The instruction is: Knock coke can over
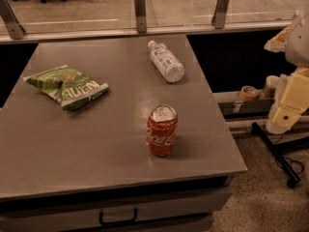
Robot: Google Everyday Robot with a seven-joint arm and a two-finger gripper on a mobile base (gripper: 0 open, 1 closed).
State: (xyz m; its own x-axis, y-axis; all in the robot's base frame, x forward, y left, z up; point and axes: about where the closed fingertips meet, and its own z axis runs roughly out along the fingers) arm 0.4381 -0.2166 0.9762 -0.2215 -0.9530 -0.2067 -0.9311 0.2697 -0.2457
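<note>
Coke can (161, 130) was upright; gripper (288, 105) sat off the table's right edge.

I saw the can standing near the front edge of the table (72, 149), right of middle, silver top up, a bit dented, with nothing touching it. The gripper hung beyond the right edge, over the floor, well apart from the can and only partly in frame. Its fingers were apart. A clear plastic bottle (166, 62) lay on its side near the back-right corner, cap toward the back edge. A green chip bag (65, 86) lay flat by the left edge. Both were well apart from the can. A tape roll (249, 92) sat on a ledge past the right edge, between table and gripper.
</note>
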